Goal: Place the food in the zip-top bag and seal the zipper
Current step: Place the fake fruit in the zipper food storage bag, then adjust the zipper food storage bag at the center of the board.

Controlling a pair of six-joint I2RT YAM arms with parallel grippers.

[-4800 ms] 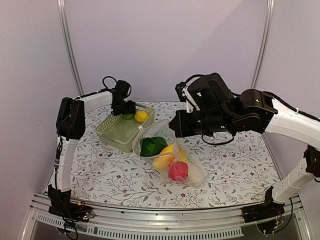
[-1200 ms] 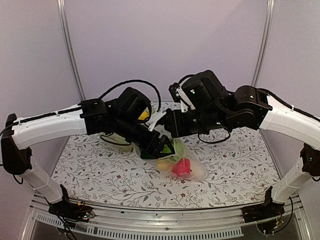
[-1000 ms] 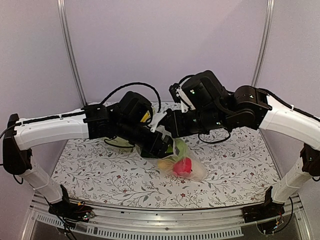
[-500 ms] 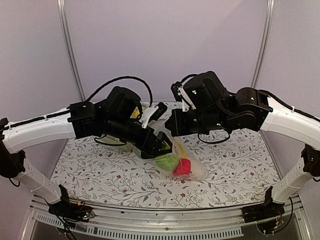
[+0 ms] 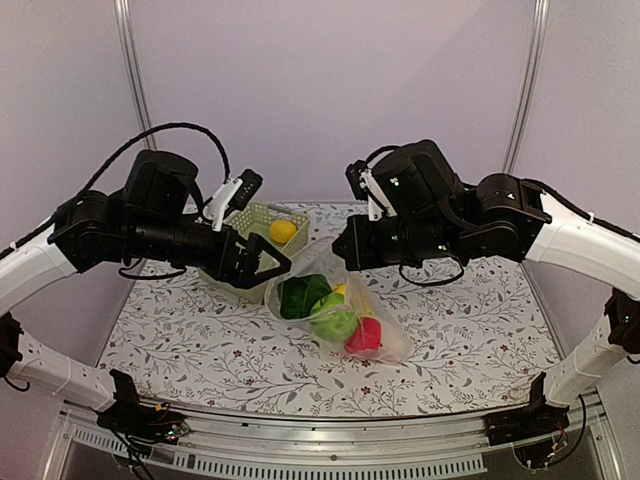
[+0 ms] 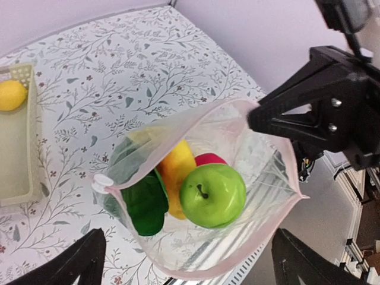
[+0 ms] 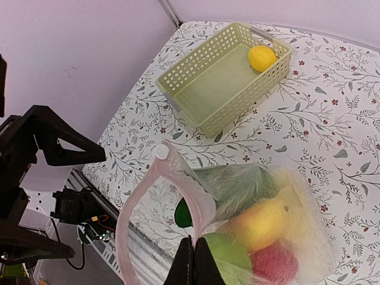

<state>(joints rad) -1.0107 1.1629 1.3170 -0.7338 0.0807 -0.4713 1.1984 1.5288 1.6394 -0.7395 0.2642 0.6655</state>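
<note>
Your left gripper [image 5: 268, 258] hangs wide open just left of the zip-top bag [image 5: 390, 345]; your right gripper [image 7: 194, 246] is clenched on that bag's pink rim, green apple [image 6: 212, 195] sitting inside.

**Tabletop** [image 5: 200, 340]: flat white surface printed with grey-green leafy sprigs and small red flowers, filling the lower half of the top view. Two things lie directly on it.

- A pale green lattice plastic basket [image 5: 262, 212] stands left of centre, toward the back edge.
- A clear, crinkly plastic zip-top bag [image 5: 395, 345] rests at centre, its bottom end on the surface toward the lower right and its mouth raised toward the upper left.

In the right wrist view, patterned surface shows between basket and bag.
</note>
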